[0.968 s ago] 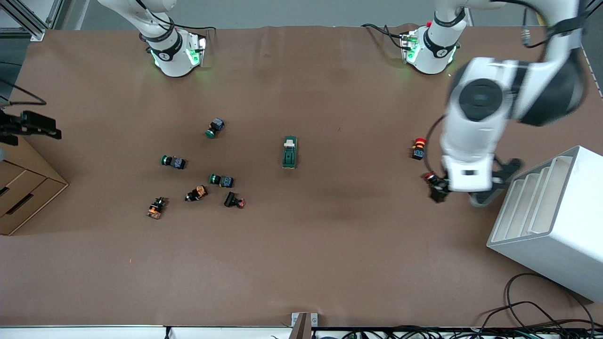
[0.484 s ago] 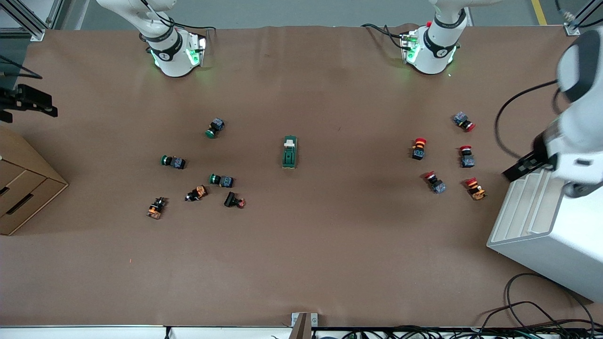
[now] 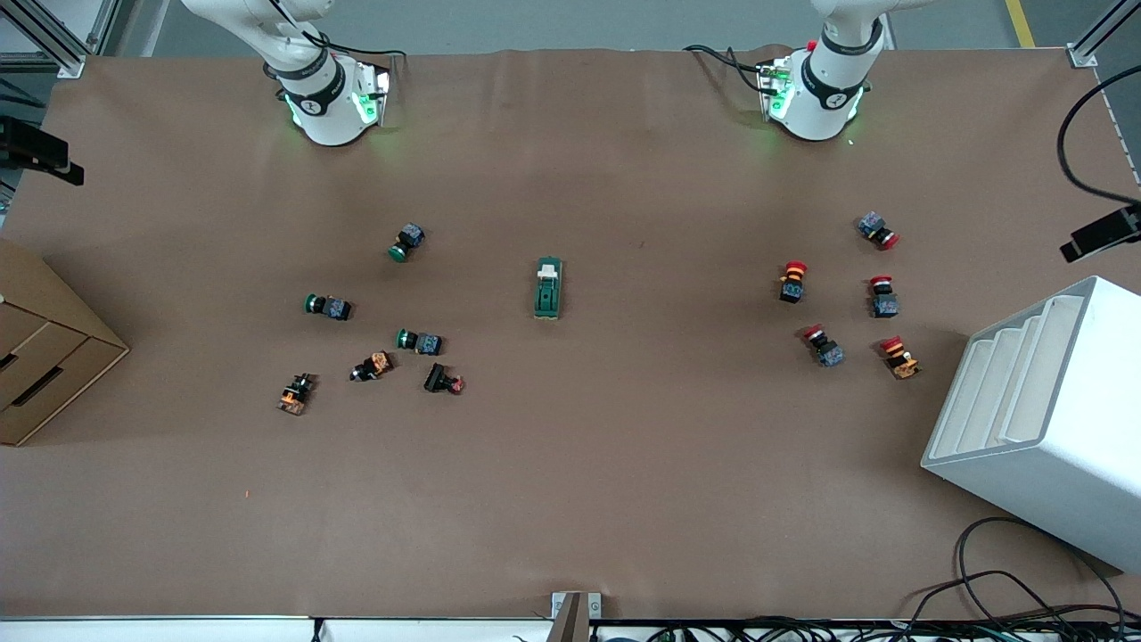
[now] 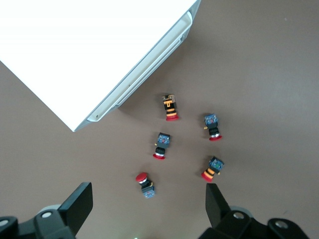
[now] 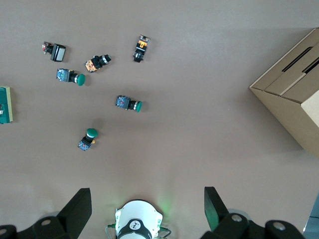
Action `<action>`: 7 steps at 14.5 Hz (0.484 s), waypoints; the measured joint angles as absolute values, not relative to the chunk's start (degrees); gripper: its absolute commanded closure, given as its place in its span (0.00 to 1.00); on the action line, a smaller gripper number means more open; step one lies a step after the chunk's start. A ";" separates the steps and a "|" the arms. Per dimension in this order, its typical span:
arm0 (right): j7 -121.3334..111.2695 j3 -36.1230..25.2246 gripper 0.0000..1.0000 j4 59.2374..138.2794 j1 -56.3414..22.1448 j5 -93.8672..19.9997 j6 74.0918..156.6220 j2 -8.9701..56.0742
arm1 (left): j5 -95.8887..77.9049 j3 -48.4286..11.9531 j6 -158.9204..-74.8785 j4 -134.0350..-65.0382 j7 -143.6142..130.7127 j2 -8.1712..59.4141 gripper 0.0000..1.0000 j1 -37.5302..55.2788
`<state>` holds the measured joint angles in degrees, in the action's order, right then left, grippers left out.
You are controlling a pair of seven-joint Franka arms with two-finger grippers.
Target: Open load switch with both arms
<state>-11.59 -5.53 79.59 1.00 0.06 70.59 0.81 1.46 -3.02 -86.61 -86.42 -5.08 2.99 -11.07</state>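
The load switch [image 3: 547, 288], a dark-green oblong block with a white lever piece, lies flat at the middle of the table with nothing touching it. Its end shows at the edge of the right wrist view [image 5: 4, 104]. My left gripper [image 4: 148, 204] is open and empty, high over the red push buttons [image 4: 159, 146] beside the white rack. My right gripper [image 5: 147, 206] is also open and empty, high over the table near the green push buttons. In the front view only a black part of each hand shows, at the table's two ends [image 3: 1101, 234] [image 3: 36, 153].
Several green and orange push buttons [image 3: 417, 341] lie toward the right arm's end. Several red ones [image 3: 822, 344] lie toward the left arm's end. A cardboard drawer box [image 3: 40, 352] and a white slotted rack [image 3: 1043, 410] stand at the table's ends. Cables [image 3: 1025, 597] trail by the front edge.
The left arm has swung up and back, uncovering the red push buttons in the front view. The right hand's black part has shifted toward the bases.
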 measured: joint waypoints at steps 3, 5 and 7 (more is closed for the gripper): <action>-11.45 -5.55 0.00 80.68 0.16 0.06 70.70 -0.06 | 1.37 -3.51 -84.14 -86.72 -4.18 0.91 0.00 -10.31; -9.96 -5.55 0.00 80.88 -0.28 0.06 70.76 -0.06 | 1.35 -5.28 -83.35 -88.61 -4.32 -1.73 0.00 -9.96; -7.79 -5.52 0.00 80.89 -0.71 0.06 70.85 -0.06 | 1.35 -6.50 -83.10 -91.40 -4.44 -4.84 0.00 -9.73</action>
